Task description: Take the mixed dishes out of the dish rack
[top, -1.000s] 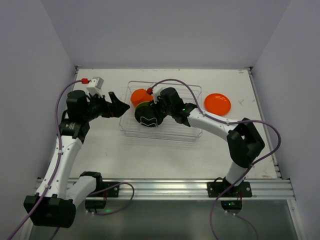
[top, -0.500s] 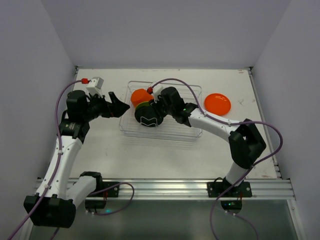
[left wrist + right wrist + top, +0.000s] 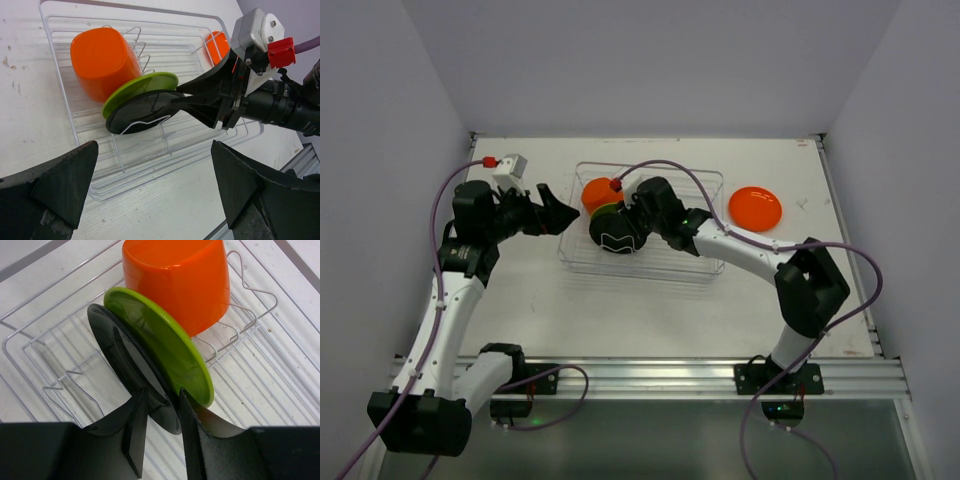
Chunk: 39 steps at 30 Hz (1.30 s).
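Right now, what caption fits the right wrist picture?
Right gripper straddles the black plate's rim in the dish rack, lime-green plate and orange cup just behind it.

The white table [image 3: 650, 310] is pictured bearing the clear dish rack [image 3: 692, 266], inside which the right pincer [image 3: 625, 222] is seen, the left pincer [image 3: 563, 210] held just off its left end; an orange plate [image 3: 755, 207] is laid well right of the right pincer.
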Motion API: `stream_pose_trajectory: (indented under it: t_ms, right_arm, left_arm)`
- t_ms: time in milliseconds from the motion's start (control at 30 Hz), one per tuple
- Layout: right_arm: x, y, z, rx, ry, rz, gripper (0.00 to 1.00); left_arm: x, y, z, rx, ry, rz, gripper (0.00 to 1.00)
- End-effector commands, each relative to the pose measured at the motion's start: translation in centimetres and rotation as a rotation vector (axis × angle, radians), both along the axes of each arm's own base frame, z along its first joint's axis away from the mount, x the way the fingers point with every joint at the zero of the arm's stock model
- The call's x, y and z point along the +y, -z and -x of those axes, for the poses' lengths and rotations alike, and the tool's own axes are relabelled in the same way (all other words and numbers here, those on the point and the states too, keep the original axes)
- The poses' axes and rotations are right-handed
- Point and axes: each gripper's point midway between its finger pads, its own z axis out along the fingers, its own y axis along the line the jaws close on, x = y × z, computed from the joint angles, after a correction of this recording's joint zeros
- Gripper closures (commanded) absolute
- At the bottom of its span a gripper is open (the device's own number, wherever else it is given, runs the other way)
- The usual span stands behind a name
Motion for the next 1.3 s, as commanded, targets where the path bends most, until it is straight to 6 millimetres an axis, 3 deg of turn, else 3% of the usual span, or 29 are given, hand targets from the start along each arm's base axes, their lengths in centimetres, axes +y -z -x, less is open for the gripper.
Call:
stream_pose_trajectory:
  t_ms: [0,200,333,900,1267]
  right_arm:
    - [0.8,-0.9,-0.8,-0.047,0.002,-0.01,0.67]
    - [0.9,-0.4,-1.1,-0.055,0.01,0.008,0.78]
    - [0.7,-0.3,-1.2,-0.067,0.021,0.018,1.0]
    - [-1.4,-3.3,-0.9,-0.16,0.061,0.016,1.0]
    - [-2.3,-8.9,-1.1,-0.276,0.08,-0.034,1.0]
  left_arm:
    - [-0.1,-0.8,0.1,-0.042,0.006,-0.004,0.0]
    - [-0.1,-0.5,0.2,-0.035,0.001,-0.005,0.0]
    - [0.0,-0.7,0.2,-0.038,-0.001,-0.009,0.0]
    - [0.0,-1.5,0.3,-0.051,0.0,-0.01,0.0]
    - [0.0,-1.7,0.0,-0.05,-0.001,-0.007,0.0]
